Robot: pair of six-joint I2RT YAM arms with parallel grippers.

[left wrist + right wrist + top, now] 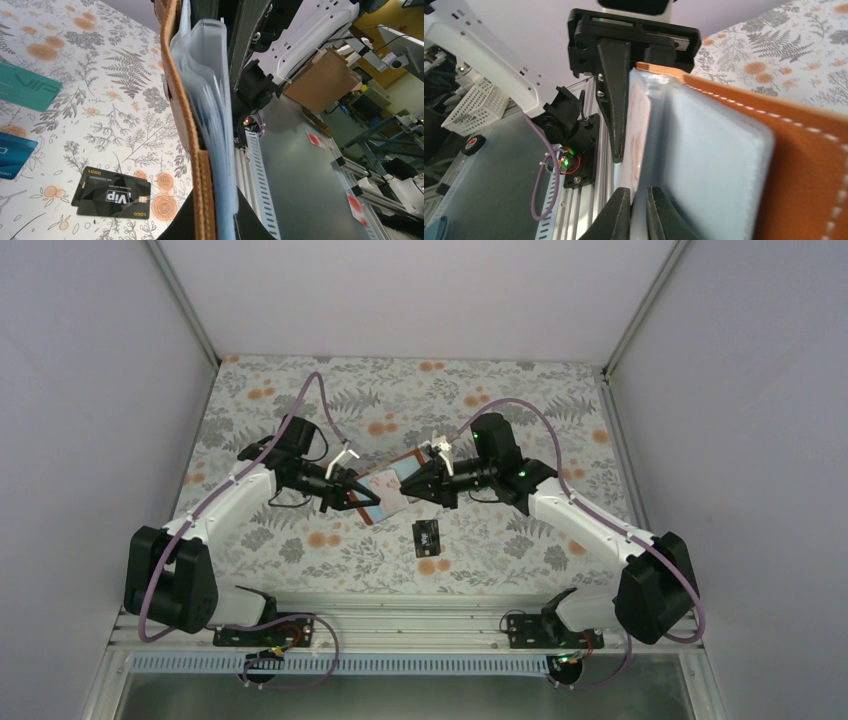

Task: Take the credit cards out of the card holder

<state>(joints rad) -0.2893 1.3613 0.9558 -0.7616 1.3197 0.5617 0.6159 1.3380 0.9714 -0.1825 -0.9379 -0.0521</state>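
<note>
One card holder (385, 490) up off the table (300, 400) (brown leather, pockets showing), left gripper (352, 490) clamped on its nine o'clock side, right gripper (428, 478) at three o'clock pinching the pale pink card (639, 125), black card (427, 535) lying at six o'clock.

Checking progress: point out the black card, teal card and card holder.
black card (112, 199), left wrist view, face centre.
teal card (27, 90), left wrist view, visible face.
card holder (181, 105), left wrist view, leather edge.

card holder (385, 490) aloft | pink card (640, 120) at pocket | black card (427, 536) flat
</note>
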